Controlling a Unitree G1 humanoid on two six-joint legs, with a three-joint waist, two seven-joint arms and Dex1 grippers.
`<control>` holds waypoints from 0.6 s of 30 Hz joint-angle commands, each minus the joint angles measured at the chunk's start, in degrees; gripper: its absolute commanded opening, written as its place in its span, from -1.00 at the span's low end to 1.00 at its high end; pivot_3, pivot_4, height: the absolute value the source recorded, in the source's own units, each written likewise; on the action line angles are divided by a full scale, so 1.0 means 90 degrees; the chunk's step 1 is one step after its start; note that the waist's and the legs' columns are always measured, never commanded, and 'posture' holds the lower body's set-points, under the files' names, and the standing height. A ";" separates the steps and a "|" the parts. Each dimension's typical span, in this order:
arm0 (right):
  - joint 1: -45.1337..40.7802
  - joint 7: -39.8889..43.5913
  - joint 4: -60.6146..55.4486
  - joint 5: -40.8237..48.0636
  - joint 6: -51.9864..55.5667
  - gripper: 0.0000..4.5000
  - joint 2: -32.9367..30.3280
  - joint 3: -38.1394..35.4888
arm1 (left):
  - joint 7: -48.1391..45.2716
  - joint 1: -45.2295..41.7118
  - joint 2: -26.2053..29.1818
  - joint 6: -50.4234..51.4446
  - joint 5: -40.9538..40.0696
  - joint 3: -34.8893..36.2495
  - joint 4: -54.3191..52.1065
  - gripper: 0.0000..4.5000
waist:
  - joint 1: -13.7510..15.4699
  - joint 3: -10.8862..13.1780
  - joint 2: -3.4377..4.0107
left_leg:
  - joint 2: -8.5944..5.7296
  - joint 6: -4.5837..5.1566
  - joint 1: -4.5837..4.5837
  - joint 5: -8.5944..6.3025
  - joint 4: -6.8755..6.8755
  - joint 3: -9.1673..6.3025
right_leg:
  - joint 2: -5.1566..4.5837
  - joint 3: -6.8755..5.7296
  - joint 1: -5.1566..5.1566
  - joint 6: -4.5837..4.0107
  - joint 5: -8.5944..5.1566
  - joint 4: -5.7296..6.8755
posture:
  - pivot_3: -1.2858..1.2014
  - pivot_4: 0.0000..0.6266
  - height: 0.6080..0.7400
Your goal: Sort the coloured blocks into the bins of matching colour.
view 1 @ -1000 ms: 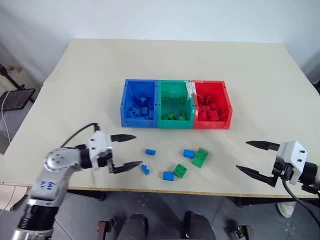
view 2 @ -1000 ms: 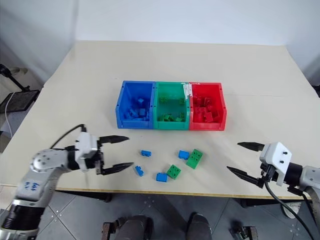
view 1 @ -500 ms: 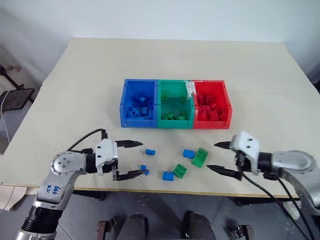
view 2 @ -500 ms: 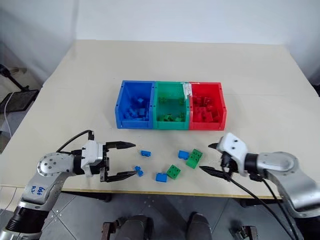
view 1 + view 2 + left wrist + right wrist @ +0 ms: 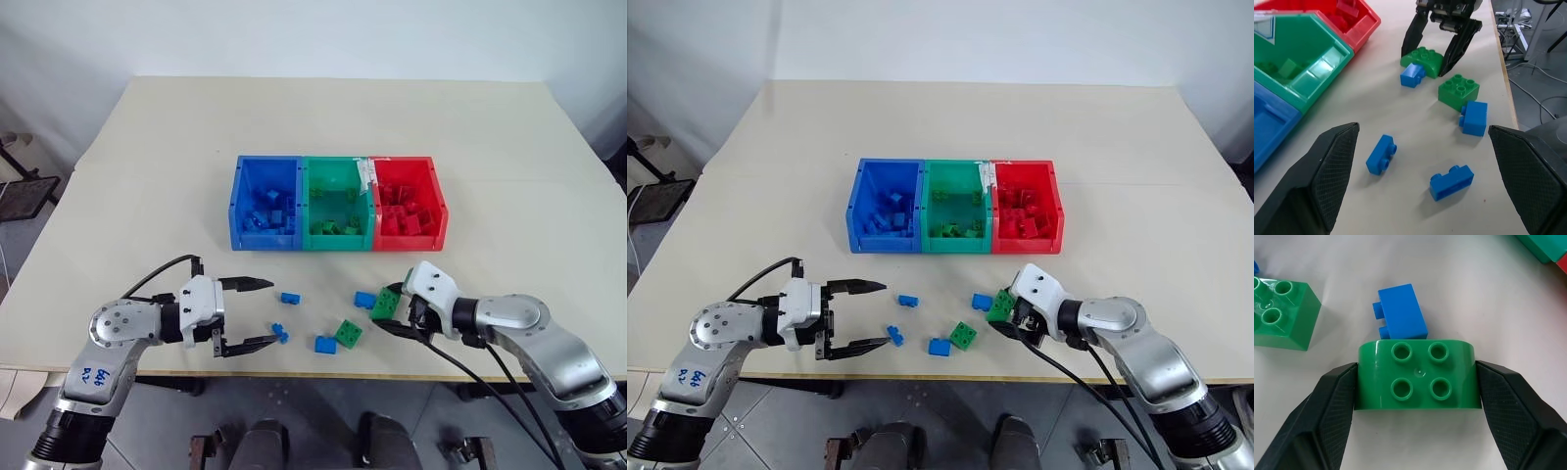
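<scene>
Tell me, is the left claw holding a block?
No, the left claw is open and empty, with the blue blocks lying on the table between and beyond its fingers.

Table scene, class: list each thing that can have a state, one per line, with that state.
Blue bin: open-topped, holding blue blocks.
Green bin: open-topped, holding green blocks.
Red bin: open-topped, holding red blocks.
Rounded green block: on the table, between the right gripper's fingers.
Square green block: loose on the table.
Left gripper: open, empty.
</scene>
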 commanded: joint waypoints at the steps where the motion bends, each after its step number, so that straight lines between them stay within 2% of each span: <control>1: -0.0081 0.0337 -0.0052 0.0259 -0.0150 0.49 -0.0174 -0.0445 | 0.0100 0.0064 -0.0061 -0.0080 -0.0194 0.0232 -0.0238 1.00 | 0.0006 0.0000 0.0001 | 0.0000 0.0000 -0.0001 0.0000 0.0000 0.0001 | 0.0000 0.0000 0.0000 0.0000 0.0000 0.0000 | 0.03 -0.52 1.00; 5: -0.0867 0.0596 -0.0051 0.1072 0.0197 0.49 0.0017 -0.1035 | 0.0504 0.0122 -0.0153 0.0070 -0.0320 0.0602 -0.0213 1.00 | -0.0010 0.0001 0.0000 | -0.0001 0.0001 -0.0003 0.0000 0.0001 0.0004 | -0.0001 0.0003 -0.0003 0.0000 0.0000 -0.0003 | 0.03 -0.52 1.00; 8: -0.2117 -0.0091 0.0431 0.1410 0.0879 0.49 0.0803 -0.1140 | 0.0864 0.0191 -0.0254 0.0187 -0.0435 0.0969 -0.0117 1.00 | -0.0116 0.0001 0.0000 | 0.0007 0.0000 0.0004 0.0000 -0.0002 0.0004 | 0.0005 0.0004 -0.0003 -0.0002 0.0001 0.0004 | 0.03 -0.52 1.00; 10: -0.2641 -0.0433 0.0748 0.1254 0.1028 0.49 0.1149 -0.1048 | 0.0996 0.0255 -0.0285 0.0224 -0.0466 0.1145 -0.0081 1.00 | -0.0148 0.0001 0.0001 | 0.0010 -0.0004 0.0007 -0.0001 -0.0003 0.0002 | 0.0007 0.0004 -0.0008 -0.0003 0.0001 0.0023 | 0.03 -0.52 1.00; 15: -0.4010 -0.0899 0.2676 0.0095 -0.0004 0.49 0.2004 -0.0193 | 0.1183 0.0560 -0.0208 0.0275 -0.0498 0.1620 -0.0050 1.00 | -0.0160 0.0001 0.0001 | 0.0006 -0.0010 0.0003 -0.0008 -0.0006 0.0000 | 0.0005 0.0003 -0.0018 -0.0003 0.0001 0.0031 | 0.03 -0.52 1.00; 17: -0.4342 -0.0777 0.3399 -0.0126 -0.0360 0.49 0.2241 0.0002 | 0.1197 0.0694 -0.0153 0.0302 -0.0517 0.1763 -0.0139 1.00 | -0.0187 0.0001 0.0001 | 0.0007 -0.0010 0.0003 -0.0008 -0.0007 -0.0001 | 0.0006 0.0002 -0.0021 -0.0003 0.0001 0.0033 | 0.03 -0.52 1.00; 18: -0.4428 -0.0784 0.3651 -0.0200 -0.0521 0.65 0.2319 0.0001 | 0.1205 0.0734 -0.0136 0.0327 -0.0529 0.1796 -0.0202 1.00 | -0.0189 0.0001 0.0001 | 0.0007 -0.0010 0.0004 -0.0008 -0.0008 -0.0001 | 0.0006 0.0002 -0.0021 -0.0002 0.0001 0.0034 | 0.03 -0.52 1.00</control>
